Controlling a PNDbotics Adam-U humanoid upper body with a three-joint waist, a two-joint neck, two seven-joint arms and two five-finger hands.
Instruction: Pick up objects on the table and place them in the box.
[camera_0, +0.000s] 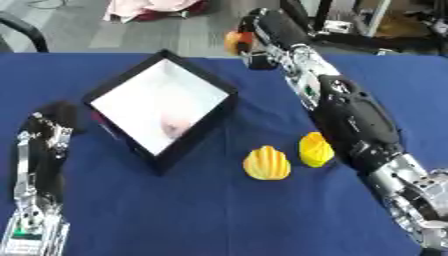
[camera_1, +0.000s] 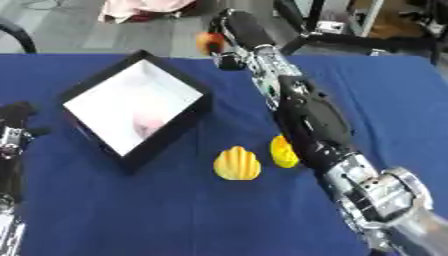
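A black box (camera_0: 203, 127) with a white inside stands tilted like a diamond at the table's left middle; a faint pink patch (camera_0: 175, 125) shows on its floor. Two yellow ridged objects lie to its right, one (camera_0: 267, 163) nearer me and one (camera_0: 315, 149) tight against my right forearm. My right arm stretches to the table's far edge, where my right hand (camera_0: 258, 37) is curled on a small orange object (camera_0: 232, 42), up in the air to the right of the box. My left hand (camera_0: 52, 117) is held up at the left, just beside the box's left corner, holding nothing I can see.
A blue cloth (camera_0: 175, 215) covers the table. Past the far edge are a grey floor, pink fabric (camera_0: 149, 7), a dark chair arm (camera_0: 26, 30) at the left, and metal stands (camera_0: 350, 20) at the right.
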